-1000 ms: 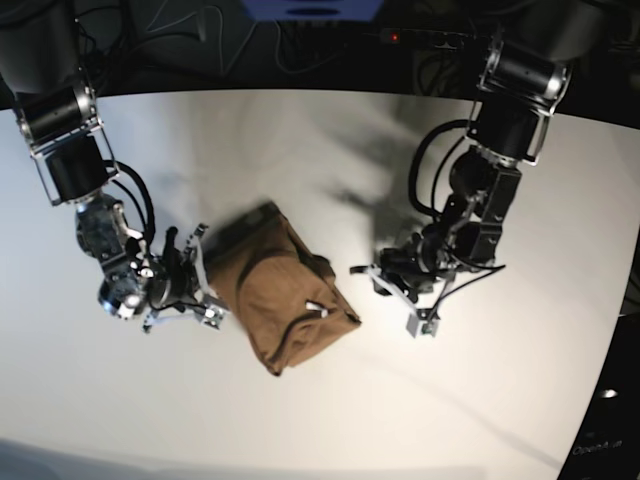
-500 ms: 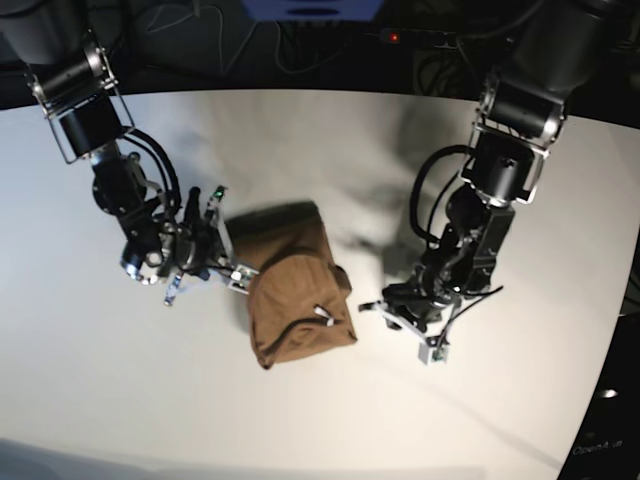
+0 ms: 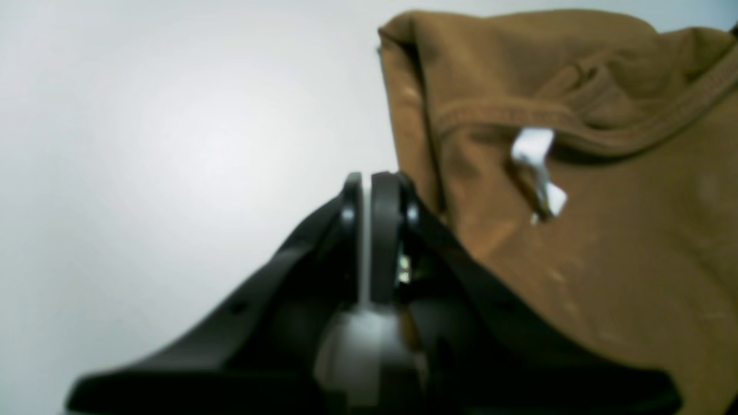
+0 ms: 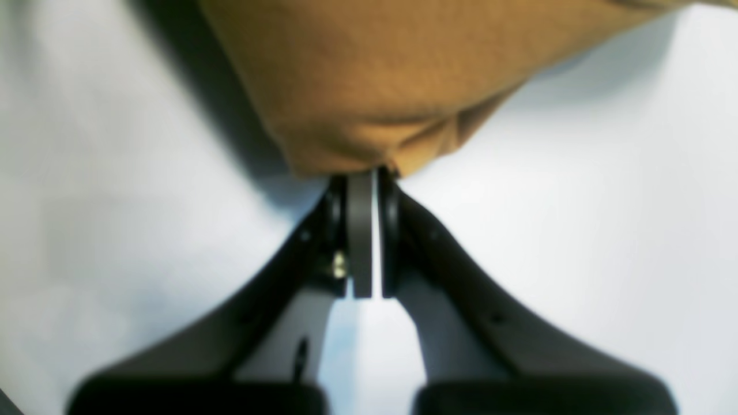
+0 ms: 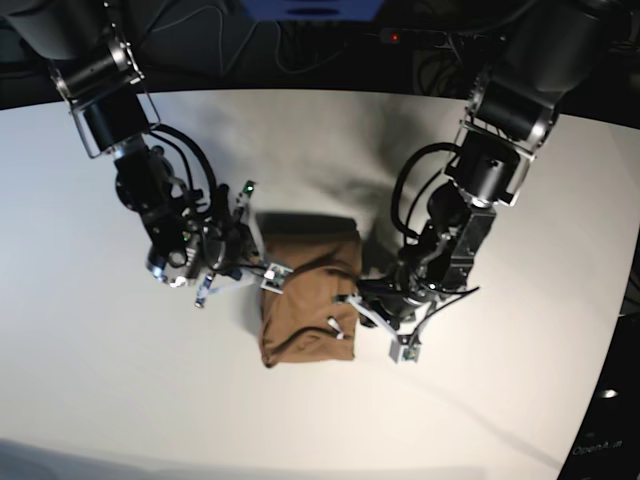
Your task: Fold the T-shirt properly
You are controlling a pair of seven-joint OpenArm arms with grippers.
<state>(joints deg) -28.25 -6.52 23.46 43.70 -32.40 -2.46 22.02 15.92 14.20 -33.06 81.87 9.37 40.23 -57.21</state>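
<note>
From where I sit at the controls, the T-shirt (image 5: 308,305) lies bunched into a compact, roughly upright bundle just below the middle of the base view, on the pale desk (image 5: 420,420), between my two arms. Its white tag (image 3: 533,150) shows near the upper right of the left wrist view, beside a curved, seamed edge.

My right gripper (image 4: 369,178), at left in the base view, has its jaws closed at the bundle's narrow end; in its wrist view the tips meet the gathered cloth at the middle of the frame. I read that as a pinch on the fabric, likely so this arm can draw the bundle round and square it up.

My left gripper (image 3: 369,178), at right in the base view, also has its jaws together, with no cloth that I can make out between them. The tips sit right against the shirt's side edge, and I take that placing as a stop, to steady or nudge the edge straight while the other arm works.

The shirt looks mostly folded to me; what remains is probably straightening and then letting go gently, since pulling away with cloth pinched could drag a fold loose.
</note>
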